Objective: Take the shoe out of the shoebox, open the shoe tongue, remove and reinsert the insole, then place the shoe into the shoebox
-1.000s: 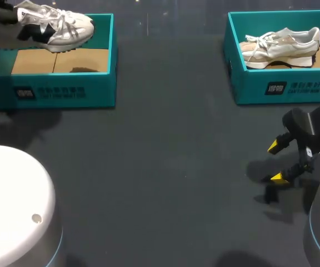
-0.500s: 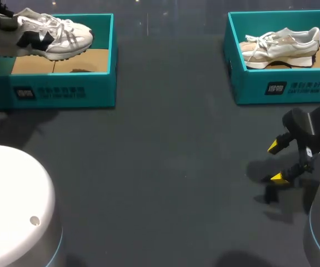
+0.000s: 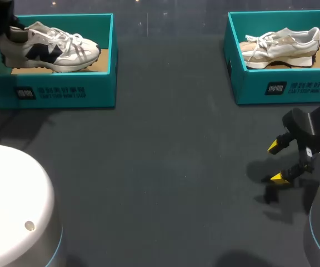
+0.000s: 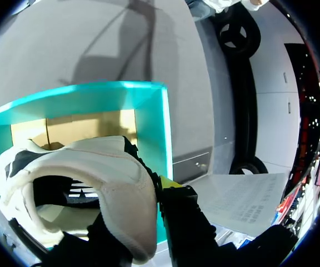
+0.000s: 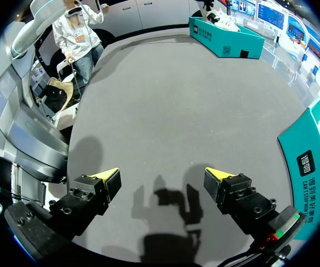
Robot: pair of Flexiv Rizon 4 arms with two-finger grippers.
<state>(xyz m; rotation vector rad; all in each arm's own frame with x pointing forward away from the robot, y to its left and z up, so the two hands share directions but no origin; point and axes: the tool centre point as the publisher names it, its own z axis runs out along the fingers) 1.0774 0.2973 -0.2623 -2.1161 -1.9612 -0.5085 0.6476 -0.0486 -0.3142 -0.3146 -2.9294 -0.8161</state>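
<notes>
And here's the white sneaker with the navy side patch (image 3: 54,47), inside the teal cardboard shoebox (image 3: 65,92) at the far left of the table (image 3: 165,167), toe pointing at the box's right-hand wall, heel at the left end. The left gripper (image 4: 151,194) is clenched on the heel collar: the wrist view shows a yellow-tipped finger (image 4: 169,182) pressed on the outside of the heel, with the brown card floor of the box ahead of the shoe. Whether the sole is fully down on that floor, I cannot tell.

This looks like the closing step, setting the shoe in. To do it well: bring the sole down level, toe clear of the wall, and let go only once the floor carries the weight (a drop from height could tip it onto its side). Then lift straight up so no finger snags the collar.

Over on the right, the right gripper (image 3: 278,162) hangs released above bare table, near the second teal shoebox (image 3: 293,89) with its cream sneaker (image 3: 282,41).
</notes>
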